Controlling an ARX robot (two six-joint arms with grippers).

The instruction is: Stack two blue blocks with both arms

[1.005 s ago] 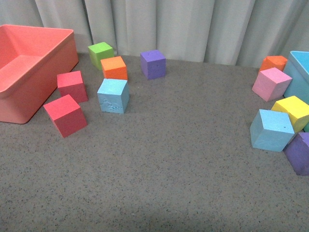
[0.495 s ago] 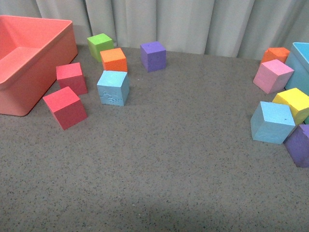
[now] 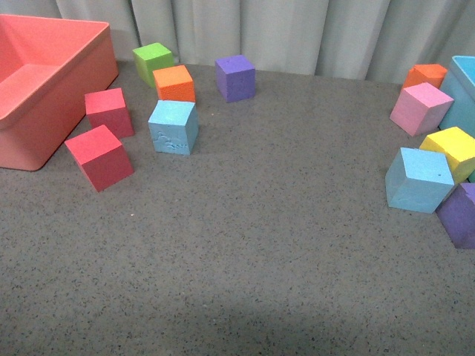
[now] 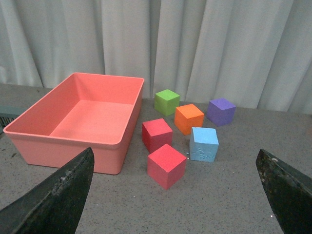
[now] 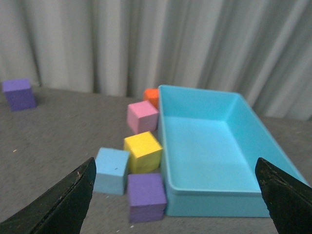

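The scuffed blue block (image 4: pixel 204 144) sits on the grey table (image 3: pixel 245 252) straight ahead of my left gripper (image 4: pixel 173 150), well apart from it, with its rough face turned toward the gripper. The smooth blue block (image 5: pixel 111 170) sits ahead of my right gripper (image 5: pixel 174 160), also well apart from it. The two blocks are far from each other, on opposite sides of the table, and neither is stacked.

My left gripper is spread wide with nothing between its fingers (image 4: pixel 58 200). My right gripper is spread just as wide, its fingers (image 5: pixel 63 204) holding nothing either. Neither arm shows in the front view.

Ahead of the left gripper, the nearer red cube (image 4: pixel 166 165) is the closest thing, with the further red cube (image 4: pixel 157 134) just beyond it. The scuffed blue block stands beside those two. The orange cube (image 4: pixel 188 118) is just behind it, and the green cube (image 4: pixel 166 101) and far purple cube (image 4: pixel 221 111) are further out, by the curtain (image 4: pixel 204 44). The red bin (image 4: pixel 73 146) lies off to one side of this cluster.

Ahead of the right gripper, the near purple cube (image 5: pixel 146 195) is closest, just beside the smooth blue block. The yellow cube (image 5: pixel 142 152) is just beyond them, and I cannot tell whether it touches the blue one. The pink cube (image 5: pixel 142 117) and second orange cube (image 5: pixel 151 95) are further on, along the wall of the blue bin (image 5: pixel 214 192).
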